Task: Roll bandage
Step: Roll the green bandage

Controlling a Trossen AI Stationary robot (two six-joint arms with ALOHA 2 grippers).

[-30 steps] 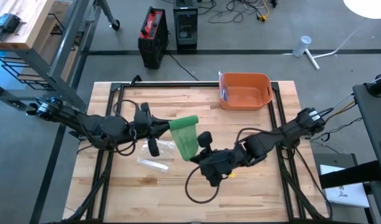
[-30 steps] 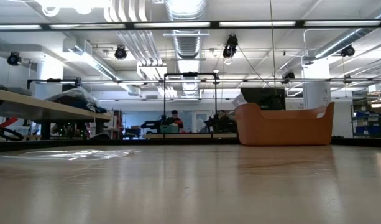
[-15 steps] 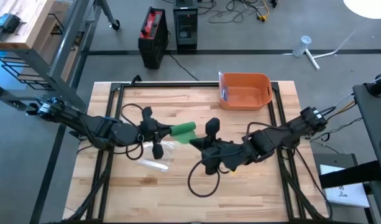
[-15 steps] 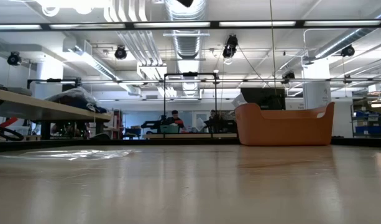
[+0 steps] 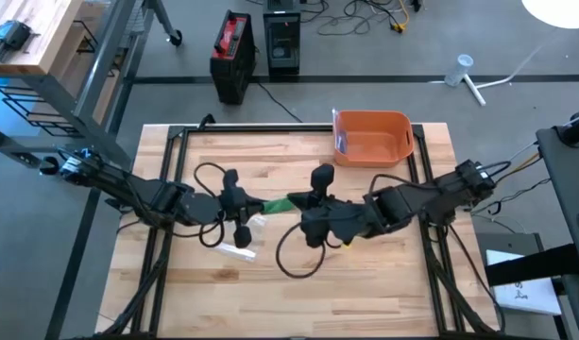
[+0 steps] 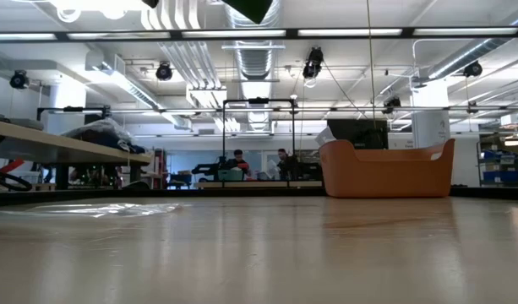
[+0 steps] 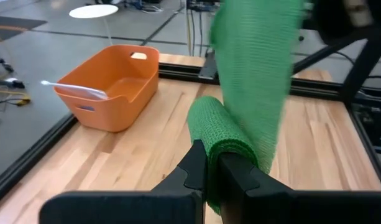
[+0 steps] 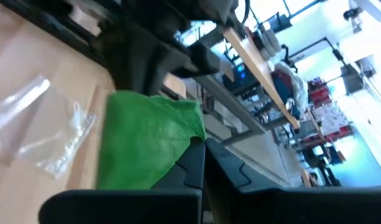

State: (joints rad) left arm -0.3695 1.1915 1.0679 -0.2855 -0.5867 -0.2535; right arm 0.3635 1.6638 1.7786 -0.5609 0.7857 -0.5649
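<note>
Green bandage is partly rolled, held above mid-table: roll end clamped by left gripper, loose tail pinched by right gripper. Plenty's left unrolled.

the bandage is green cloth with an open, woven mesh, matt and a little rough. the tabletop is pale wood in glued strips, smooth, with a soft shine in the low view. its frame looks like black matt metal. the bin is orange plastic, smooth and matt. the wrapper is thin clear plastic, crinkled and glossy. the left tool and the right tool have dark matt fingers.
</note>
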